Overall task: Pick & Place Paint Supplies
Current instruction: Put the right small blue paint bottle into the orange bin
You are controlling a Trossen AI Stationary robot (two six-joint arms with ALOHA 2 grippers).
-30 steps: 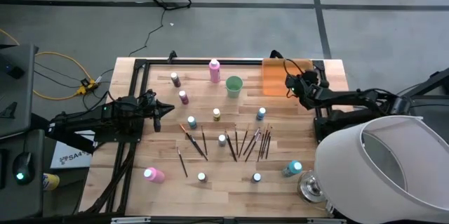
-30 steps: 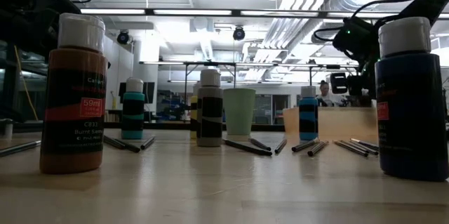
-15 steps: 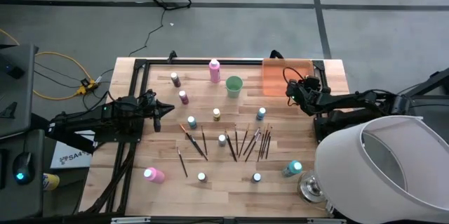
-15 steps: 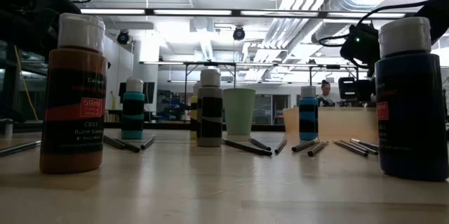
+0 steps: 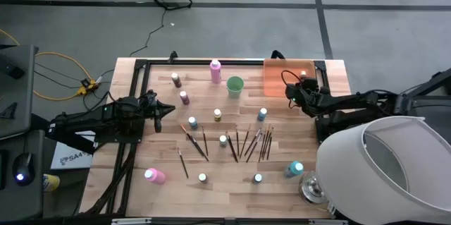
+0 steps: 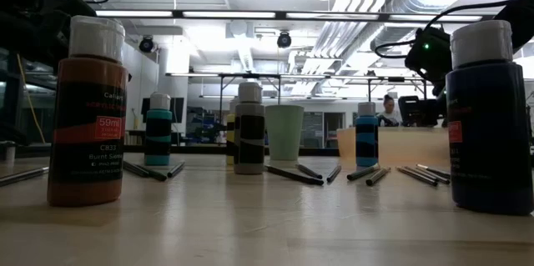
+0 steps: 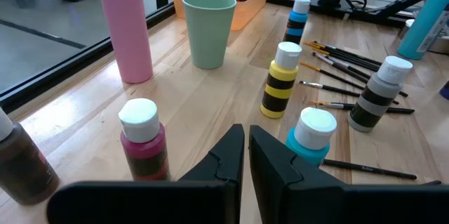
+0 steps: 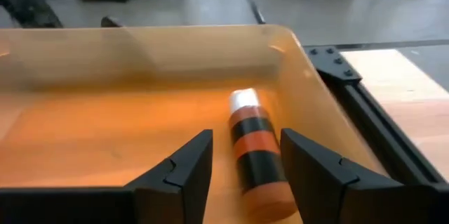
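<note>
Inside the orange tray (image 8: 140, 55), near its right-hand wall, an orange bottle (image 8: 254, 154) with black bands and a pale cap is seen lying on its side, resting on the tray floor. Its long axis runs straight away from the right gripper (image 8: 245, 164), cap end pointing to the far wall, base end nearest the fingers. The two dark fingers are spread to either side of it with daylight on both sides, so nothing is pinched; it looks like a bottle that's been let go, though that's only a guess.

From above, the right gripper (image 5: 294, 92) is found at the tray's (image 5: 278, 84) near edge, at the table's back right corner. So the next pick is probably out on the open wood, and the closest candidate seems to be the blue-banded bottle (image 5: 262, 114), just forward and inward of the tray, standing upright. The brushes (image 5: 257, 143) are scattered a bit further on, long axes mostly running front to back.

The left gripper (image 5: 168, 108) is parked at the left side with its fingers pressed together on nothing, and in its wrist view the teal-capped bottle (image 7: 313, 137) and the maroon one (image 7: 142, 147) are right by it. That side's bottles are clearly nearer to it than to the right arm.
</note>
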